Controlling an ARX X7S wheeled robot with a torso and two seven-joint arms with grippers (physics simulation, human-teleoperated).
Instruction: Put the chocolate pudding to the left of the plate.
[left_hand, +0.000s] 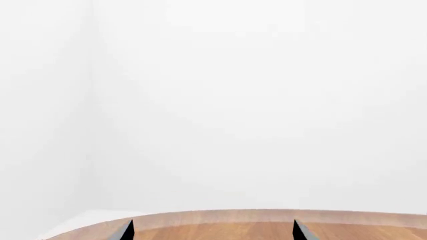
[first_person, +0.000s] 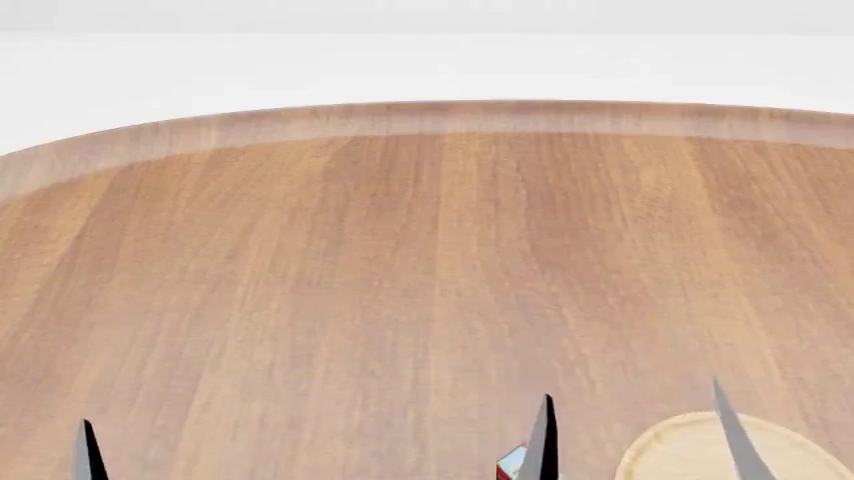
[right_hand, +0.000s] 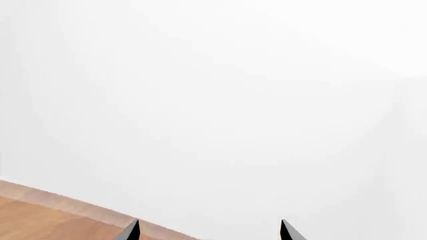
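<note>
Peeking in at the head view's bottom edge, the pudding (first_person: 510, 464) already sits just left of the plate (first_person: 667, 445), which fits start or finish alike, while both the left gripper (left_hand: 212, 231) and right gripper (right_hand: 209, 231) hang parted, holding nothing.

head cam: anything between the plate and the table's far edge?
Nothing. In the head view, only bare wood runs from the plate up to the table far rim; the wrist views don't show that stretch.
</note>
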